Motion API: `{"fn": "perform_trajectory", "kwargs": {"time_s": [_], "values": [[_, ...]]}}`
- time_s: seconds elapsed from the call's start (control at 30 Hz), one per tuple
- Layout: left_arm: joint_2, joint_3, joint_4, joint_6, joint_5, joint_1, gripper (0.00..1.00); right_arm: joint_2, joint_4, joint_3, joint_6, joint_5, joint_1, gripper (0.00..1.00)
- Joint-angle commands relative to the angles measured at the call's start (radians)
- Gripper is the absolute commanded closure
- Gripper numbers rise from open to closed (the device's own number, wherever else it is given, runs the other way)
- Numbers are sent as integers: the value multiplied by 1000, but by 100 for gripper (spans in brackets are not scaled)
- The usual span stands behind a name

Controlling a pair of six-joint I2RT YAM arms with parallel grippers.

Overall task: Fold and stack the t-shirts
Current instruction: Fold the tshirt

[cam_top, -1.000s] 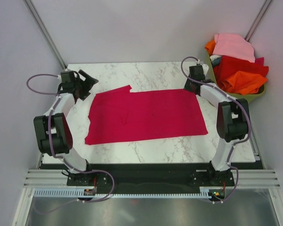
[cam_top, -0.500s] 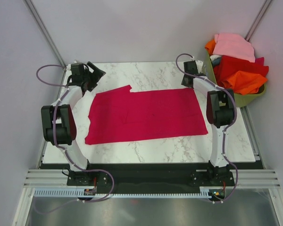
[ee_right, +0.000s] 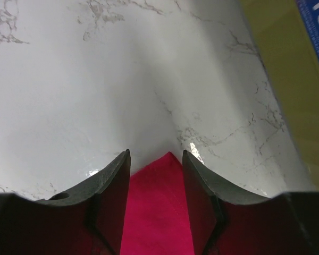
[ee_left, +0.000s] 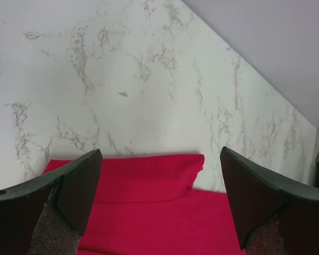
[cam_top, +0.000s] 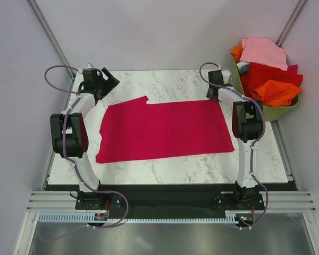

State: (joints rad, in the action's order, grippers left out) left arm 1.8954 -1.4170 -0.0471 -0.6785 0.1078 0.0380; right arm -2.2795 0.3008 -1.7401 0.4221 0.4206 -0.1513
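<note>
Just swung out to the far corners of the crimson t-shirt (cam_top: 165,130), flat on the table (cam_top: 165,85). With left gripper (ee_left: 159,178) gaping above the left corner and right gripper (ee_right: 155,159) part-spread astride the right, gripping nothing yet; pinch for a fold likely next.

We record a plain crimson t-shirt (cam_top: 165,130) on a white table (cam_top: 170,84) with grey marble veining. The basket (cam_top: 280,112) is olive green. In it we identify a pink tee (cam_top: 263,52), a red tee (cam_top: 268,74) and an orange tee (cam_top: 276,94), all unpatterned.
</note>
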Motion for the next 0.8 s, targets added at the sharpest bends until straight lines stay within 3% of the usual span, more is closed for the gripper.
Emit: {"fn": "perform_trajectory", "kwargs": {"time_s": [0.0,0.17,0.47,0.77], "values": [[57,-71,-48,109,6,0,0,-28,12,-30,12,-20,1,49],[126,-143,-123,155,-31,0,1,-28,23,-21,29,-13,-1,51],[214,-211,-178,180,-26,2,7,-18,21,-16,38,-20,-1,89],[275,-267,-301,260,46,-3,16,-15,3,-3,43,-55,-2,95]]}}
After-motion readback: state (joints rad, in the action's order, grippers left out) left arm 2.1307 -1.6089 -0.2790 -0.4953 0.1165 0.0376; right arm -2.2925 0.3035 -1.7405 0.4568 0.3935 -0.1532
